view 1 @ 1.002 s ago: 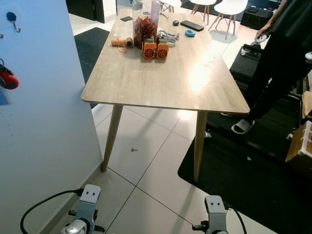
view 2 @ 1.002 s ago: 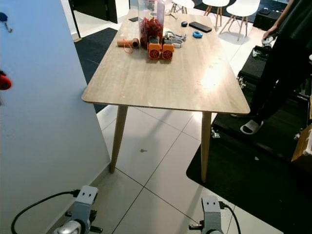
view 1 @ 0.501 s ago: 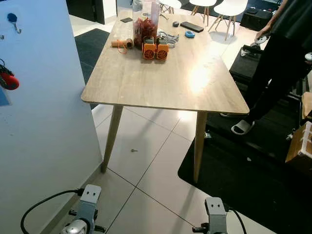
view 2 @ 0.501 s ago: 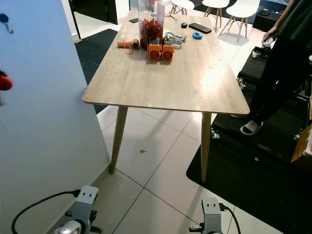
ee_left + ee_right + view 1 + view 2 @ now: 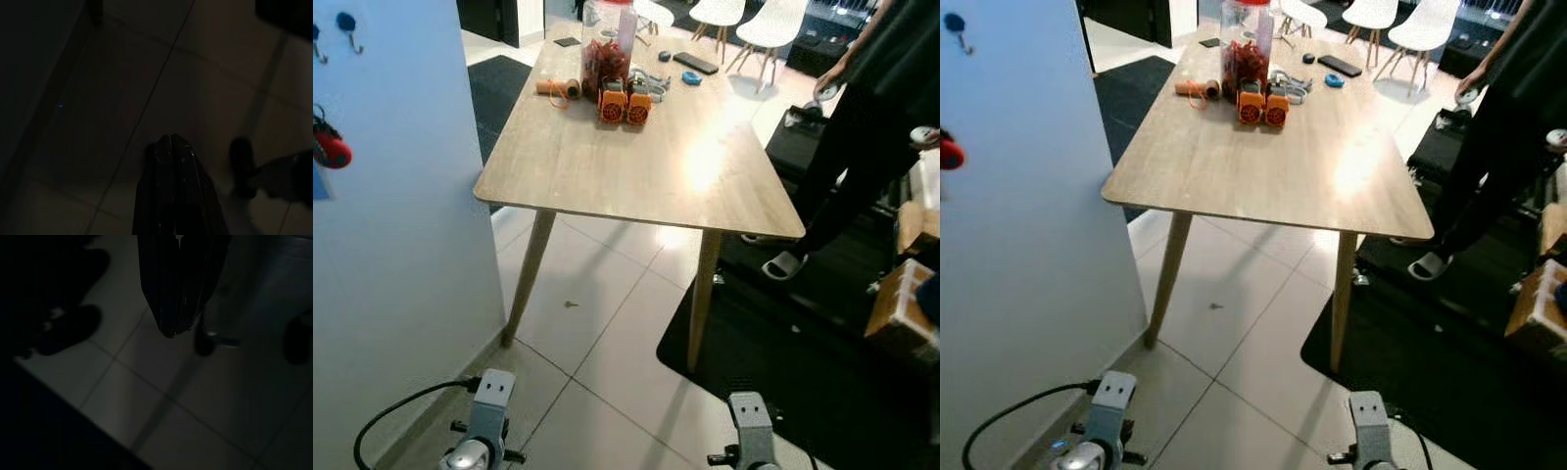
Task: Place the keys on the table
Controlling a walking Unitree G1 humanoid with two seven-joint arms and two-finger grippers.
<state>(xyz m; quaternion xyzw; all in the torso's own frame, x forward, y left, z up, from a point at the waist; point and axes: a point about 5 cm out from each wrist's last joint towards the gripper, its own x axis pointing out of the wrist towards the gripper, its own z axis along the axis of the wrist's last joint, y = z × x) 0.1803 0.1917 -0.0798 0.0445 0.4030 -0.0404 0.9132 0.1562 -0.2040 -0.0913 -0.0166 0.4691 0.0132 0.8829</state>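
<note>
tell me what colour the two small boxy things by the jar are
Orange, the two small boxes beside the jar; clearest in the right eye view.

"What do the robot's arms look like?"
"Silver, with little screw holes. The left arm (image 5: 485, 423) has a black cable (image 5: 399, 413)."
"And its claws?"
"The left claw (image 5: 172, 147) has long black fingers, pressed together."

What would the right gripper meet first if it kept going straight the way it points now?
Most likely the tiled floor: the right gripper hangs with fingers together, pointing down at pale tiles, nothing visibly between, though the dim view leaves depth unclear.
</note>
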